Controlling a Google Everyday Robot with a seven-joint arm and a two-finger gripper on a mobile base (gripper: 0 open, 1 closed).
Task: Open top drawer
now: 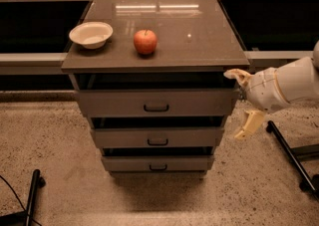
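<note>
The tool (242, 100) hung spread wide just off the front right corner of the counter (199, 46), beside the top drawer (114, 104), which sat under the front edge, its handle (156, 107) untouched.

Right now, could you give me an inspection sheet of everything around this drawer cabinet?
Surface: cabinet top, glossy brown, holds two items.
Job's things: top drawer, its dark handle untouched.
Clutter: white bowl at left, red apple beside it, not touching.
Grippers: gripper open, at the top drawer's right end, holding nothing.
Cables: black cable on the floor, lower left.
Surroundings: speckled floor; black stand legs at right.
</note>
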